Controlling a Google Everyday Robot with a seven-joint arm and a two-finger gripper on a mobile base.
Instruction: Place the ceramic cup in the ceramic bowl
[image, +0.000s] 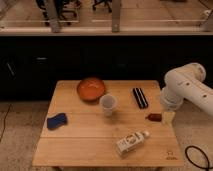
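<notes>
The white ceramic cup (108, 105) stands upright near the middle of the wooden table (80, 145). The orange-brown ceramic bowl (91, 89) sits just behind it to the left, close to the cup. My gripper (168, 118) hangs from the white arm (186, 89) at the table's right edge, well to the right of the cup and high over the tabletop. A small red-brown object (154, 117) lies on the table below the gripper.
A black oblong object (140, 97) lies right of the cup. A white labelled bottle (131, 142) lies on its side near the front. A blue sponge (57, 120) is at the left. Dark cabinets (100, 55) stand behind the table. A black cable (196, 156) lies on the floor at right.
</notes>
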